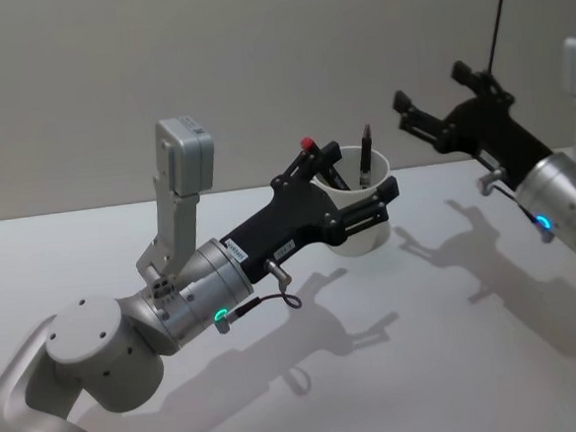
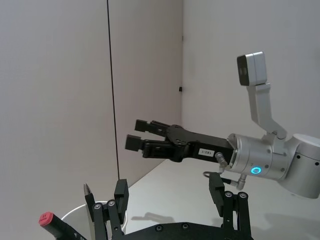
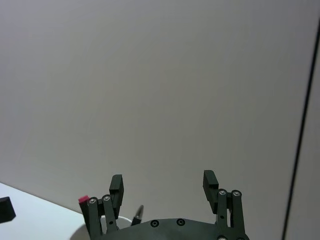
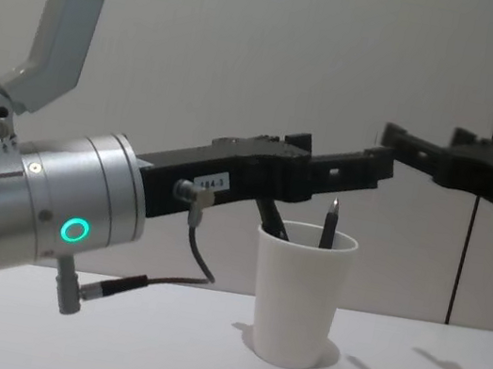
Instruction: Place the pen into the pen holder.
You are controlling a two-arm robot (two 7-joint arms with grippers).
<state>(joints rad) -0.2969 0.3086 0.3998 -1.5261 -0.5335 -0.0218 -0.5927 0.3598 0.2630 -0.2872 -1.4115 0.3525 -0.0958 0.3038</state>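
The pen holder (image 1: 367,238), a white paper cup (image 4: 298,299), stands upright on the white table. Two pens stand in it. A dark pen (image 1: 366,156) stands tip up (image 4: 330,223), and a red-capped pen (image 1: 309,145) leans toward the rim (image 2: 47,219). My left gripper (image 1: 358,178) hovers just above the cup's mouth (image 4: 350,165). It is open, with nothing between its fingers (image 2: 120,192). My right gripper (image 1: 432,85) hangs in the air to the right of the cup and higher up (image 4: 406,144). It is open and empty (image 2: 137,135).
The white table (image 1: 456,362) spreads out around the cup, with a plain wall behind it. A thin black seam runs down the wall at the far right, above my right arm.
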